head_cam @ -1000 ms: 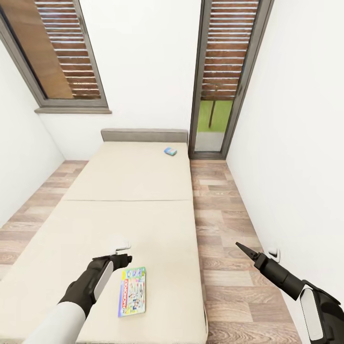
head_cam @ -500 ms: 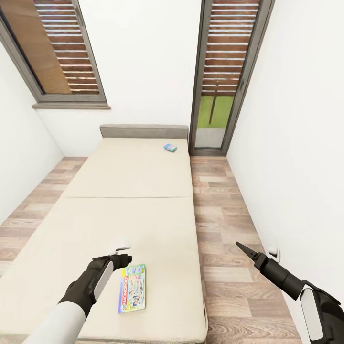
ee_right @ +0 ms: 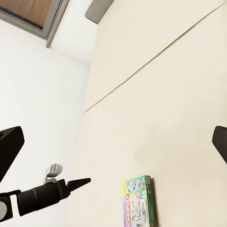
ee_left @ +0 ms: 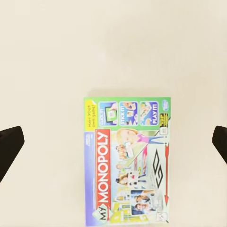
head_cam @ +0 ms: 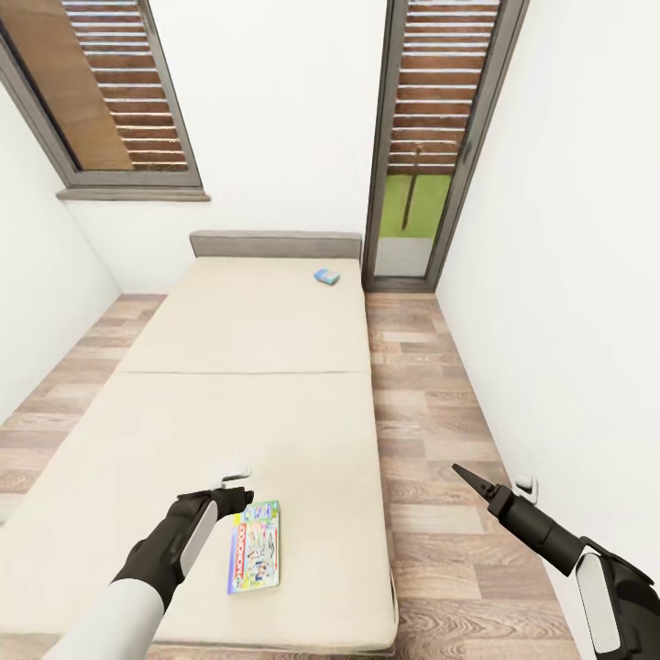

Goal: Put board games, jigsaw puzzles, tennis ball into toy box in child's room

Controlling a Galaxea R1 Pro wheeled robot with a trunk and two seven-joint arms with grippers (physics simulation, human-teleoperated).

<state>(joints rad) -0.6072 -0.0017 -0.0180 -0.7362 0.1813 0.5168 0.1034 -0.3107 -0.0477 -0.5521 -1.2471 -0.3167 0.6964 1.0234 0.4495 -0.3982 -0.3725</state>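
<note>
Two board games lie on the cream bed [head_cam: 192,412]. The busy multicolour one, a Monopoly box [head_cam: 255,547] [ee_left: 127,161] [ee_right: 139,201], rests flat near the bed's near end. The small blue one [head_cam: 326,276] sits far off by the grey headboard. My left gripper [head_cam: 234,495] [ee_left: 113,144] hovers open just left of and above the Monopoly box, its dark fingertips [ee_left: 9,146] wide apart and touching nothing. Over the wood floor to the right of the bed, my right gripper [head_cam: 463,477] [ee_right: 113,142] is open and empty. The table, toy box, jigsaw puzzles and tennis ball are out of view.
A strip of brown plank floor [head_cam: 431,412] runs between the bed and the white right wall. A glass door with slatted shutters [head_cam: 422,137] stands at the far end, and a shuttered window [head_cam: 110,101] at the far left. A small white part of my own arm sits low near my right gripper.
The whole picture has shifted slightly, with the headboard and blue box higher in the view, so the camera moved. Both arms keep their pose and both grippers stay open.
</note>
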